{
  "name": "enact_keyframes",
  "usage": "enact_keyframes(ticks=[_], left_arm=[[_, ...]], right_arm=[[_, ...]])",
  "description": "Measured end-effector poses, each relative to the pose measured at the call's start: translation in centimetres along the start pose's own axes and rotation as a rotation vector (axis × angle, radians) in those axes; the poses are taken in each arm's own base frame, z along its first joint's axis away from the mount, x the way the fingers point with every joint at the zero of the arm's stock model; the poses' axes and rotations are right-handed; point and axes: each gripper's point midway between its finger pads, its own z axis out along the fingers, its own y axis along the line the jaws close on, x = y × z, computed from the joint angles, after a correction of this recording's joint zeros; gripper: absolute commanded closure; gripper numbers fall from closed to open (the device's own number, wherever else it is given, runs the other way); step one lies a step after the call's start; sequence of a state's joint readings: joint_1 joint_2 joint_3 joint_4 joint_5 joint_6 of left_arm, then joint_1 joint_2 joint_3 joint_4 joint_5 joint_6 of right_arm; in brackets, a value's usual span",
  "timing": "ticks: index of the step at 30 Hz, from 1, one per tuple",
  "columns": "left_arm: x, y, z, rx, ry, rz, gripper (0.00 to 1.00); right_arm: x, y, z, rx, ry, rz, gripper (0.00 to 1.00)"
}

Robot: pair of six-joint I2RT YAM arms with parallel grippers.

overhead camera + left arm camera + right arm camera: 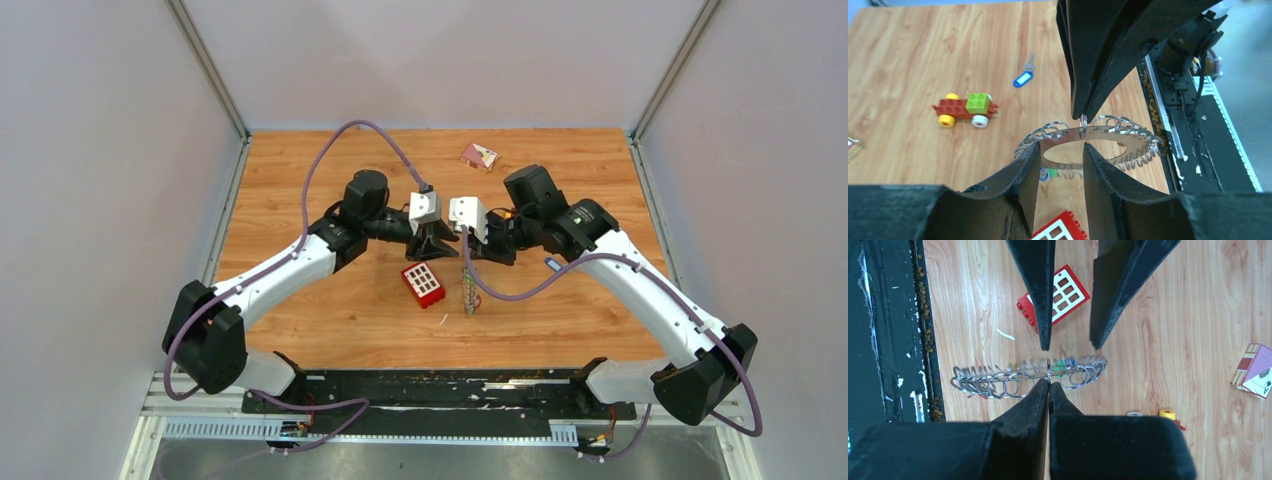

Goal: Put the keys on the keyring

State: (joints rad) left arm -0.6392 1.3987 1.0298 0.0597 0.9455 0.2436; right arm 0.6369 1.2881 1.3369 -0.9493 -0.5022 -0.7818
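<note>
The keyring (1133, 136), a flat grey disc with an open centre and many small wire loops round its rim, hangs off the table. My right gripper (1049, 385) is shut on one loop at its edge and comes down from above in the left wrist view (1083, 116). In the top view the keyring (469, 292) hangs edge-on below both grippers. My left gripper (1060, 152) stands open right beside the rim, holding nothing. Green and blue tags (1063, 362) show on the ring's far side. A key with a blue tag (1023, 79) lies loose on the table.
A red studded brick with a white grid (1068, 290) lies under the left fingers (1040, 295). A toy car of red and green blocks with yellow wheels (965, 106) stands beyond the blue key. A playing-card box (478, 155) lies at the back. The black rail (1193, 130) runs along the near edge.
</note>
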Motion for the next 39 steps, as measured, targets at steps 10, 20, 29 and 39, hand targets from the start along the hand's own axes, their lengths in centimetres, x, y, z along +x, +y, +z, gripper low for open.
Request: enact_keyframes(ticks=[10,20,29,39], left_arm=[[1.1,-1.5,0.8,0.073,0.021,-0.011,0.57],[1.0,-2.0,1.2,0.088,0.019,-0.008,0.66],[0.8,-1.7,1.5,0.085,0.005,-0.009,0.77],[0.6,-1.7,1.8,0.085,-0.016,-0.039,1.00]], right_arm=[[0.0,0.2,0.1,0.001,0.010,0.008,1.00],[-0.1,0.1,0.1,0.006,0.005,0.015,1.00],[-0.2,0.1,0.2,0.007,-0.002,0.025,1.00],[-0.1,0.0,0.3,0.034,-0.026,0.019,1.00]])
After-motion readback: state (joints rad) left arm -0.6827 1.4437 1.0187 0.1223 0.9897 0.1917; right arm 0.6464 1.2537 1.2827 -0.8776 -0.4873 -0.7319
